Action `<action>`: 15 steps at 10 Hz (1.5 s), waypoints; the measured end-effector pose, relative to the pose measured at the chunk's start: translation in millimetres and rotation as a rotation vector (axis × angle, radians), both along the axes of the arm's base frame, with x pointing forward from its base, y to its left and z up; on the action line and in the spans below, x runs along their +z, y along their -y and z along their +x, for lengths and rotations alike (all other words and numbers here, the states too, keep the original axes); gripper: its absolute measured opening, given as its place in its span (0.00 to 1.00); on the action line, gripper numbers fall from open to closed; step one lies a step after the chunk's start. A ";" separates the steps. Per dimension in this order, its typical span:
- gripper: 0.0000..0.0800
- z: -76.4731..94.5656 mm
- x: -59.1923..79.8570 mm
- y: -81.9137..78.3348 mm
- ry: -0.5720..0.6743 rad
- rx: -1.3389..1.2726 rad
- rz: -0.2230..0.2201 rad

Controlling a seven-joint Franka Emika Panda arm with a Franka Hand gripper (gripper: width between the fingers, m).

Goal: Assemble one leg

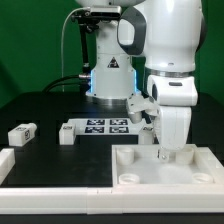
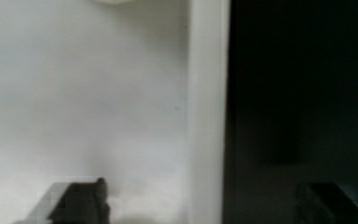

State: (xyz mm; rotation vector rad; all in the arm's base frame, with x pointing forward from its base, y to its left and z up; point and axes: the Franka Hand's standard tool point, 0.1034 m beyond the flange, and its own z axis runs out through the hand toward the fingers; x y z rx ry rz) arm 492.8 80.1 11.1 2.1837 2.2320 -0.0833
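Observation:
The large white square panel lies at the front of the exterior view's right, with round sockets at its corners. My gripper points down at the panel's back edge. In the wrist view my gripper is open and empty. One dark fingertip is over the white panel and the other is over the black table beyond the panel's edge. One leg lies at the far left, a second leg lies beside the marker board, and a third lies just behind my gripper.
The marker board lies flat in the middle of the black table. A low white fence runs along the front left. The robot's base stands at the back.

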 end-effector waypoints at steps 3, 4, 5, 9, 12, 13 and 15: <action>0.81 0.0 0.0 0.0 0.000 0.000 0.000; 0.81 0.0 0.0 0.0 0.000 0.000 0.000; 0.81 0.0 0.0 0.0 0.000 0.000 0.000; 0.81 -21.9 30.1 1.9 0.054 -0.114 0.007; 0.81 -36.6 43.9 -3.4 0.071 -0.201 0.007; 0.81 -36.7 42.9 -2.9 0.069 -0.201 0.007; 0.81 -37.0 42.7 -4.4 0.072 -0.371 0.014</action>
